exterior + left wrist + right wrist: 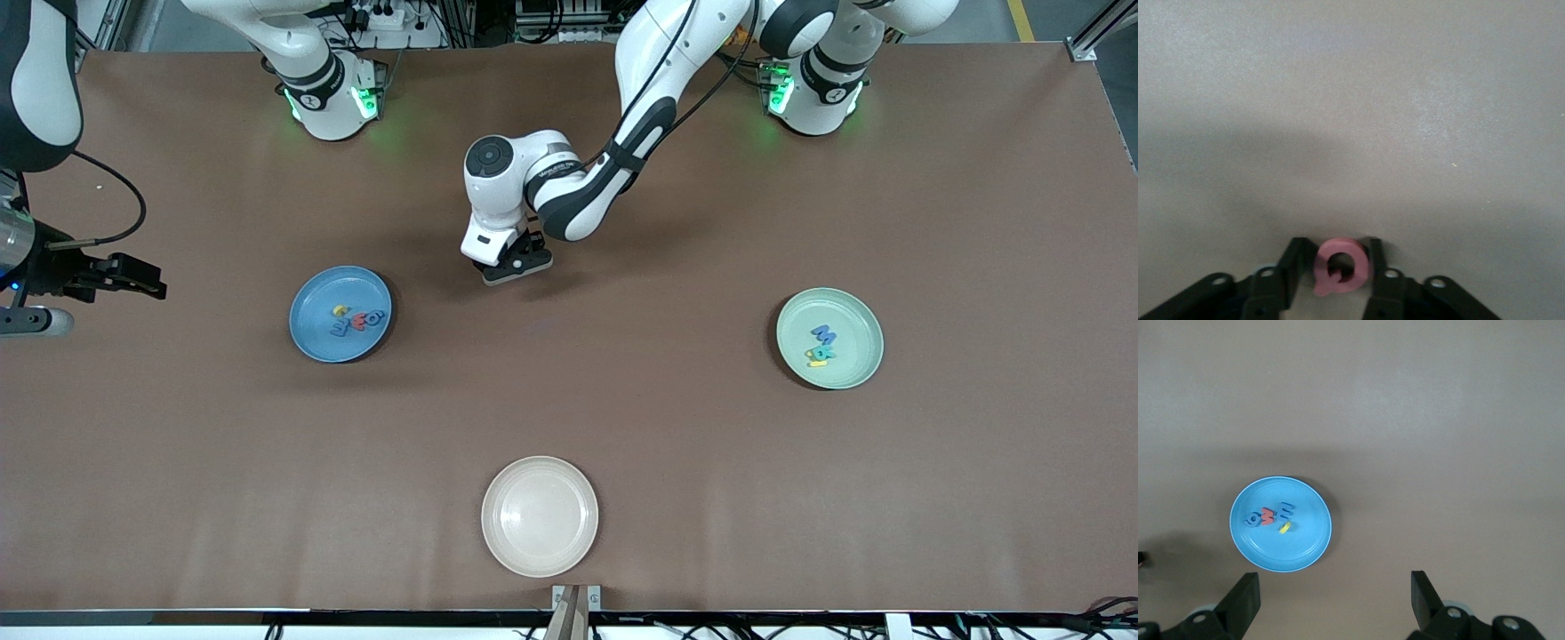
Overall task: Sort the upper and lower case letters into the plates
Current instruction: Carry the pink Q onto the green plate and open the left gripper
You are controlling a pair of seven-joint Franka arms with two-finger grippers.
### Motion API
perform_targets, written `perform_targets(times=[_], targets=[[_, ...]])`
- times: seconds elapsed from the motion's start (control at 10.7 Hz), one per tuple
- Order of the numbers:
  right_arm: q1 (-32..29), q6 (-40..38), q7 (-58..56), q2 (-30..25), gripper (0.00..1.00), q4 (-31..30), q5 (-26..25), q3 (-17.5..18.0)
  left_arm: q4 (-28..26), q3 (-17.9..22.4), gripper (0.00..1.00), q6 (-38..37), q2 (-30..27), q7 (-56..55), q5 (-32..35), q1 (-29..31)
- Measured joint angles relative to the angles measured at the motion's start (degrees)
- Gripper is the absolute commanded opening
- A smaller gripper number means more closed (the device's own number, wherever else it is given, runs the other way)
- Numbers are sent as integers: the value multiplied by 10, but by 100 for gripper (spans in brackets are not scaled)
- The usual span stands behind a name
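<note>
While the right arm waits at its own end of the table, the right gripper (1335,603) hangs with its fingers spread wide and nothing between them, high over bare brown tabletop (622,409) beside the matte blue round plate (341,314). That plate carries a small cluster of flat toy letters (356,321): blue, red and yellow. Toward the left arm's end from the blue plate, over bare tabletop, the left gripper (1339,275) is low, its fingers (1286,268) pinching a small pink-red ring-shaped flat letter (1341,265). Farther toward that end sits the pale mint green round plate (829,338), holding blue, teal and yellow letters (824,344). Nearer the front camera than the blue plate lies a cream round plate (540,516).
</note>
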Motion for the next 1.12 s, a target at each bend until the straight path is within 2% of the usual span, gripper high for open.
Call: perform_targets(times=[0.37,0.56,0.65,0.84,1.12], targets=[[0,-1,0,0,100,0,0,0,5,0,1,1,-1,8,0,0],[0,-1,0,0,100,0,0,0,12,2,0,-20,-20,33,0,3],[0,-1,0,0,100,0,0,0,14,0,0,-67,-43,58,0,12],[0,-2,0,0,100,0,0,0,15,-31,0,-144,-94,115,0,66],[0,-2,0,0,100,0,0,1,7,-69,0,-208,-165,201,0,159]])
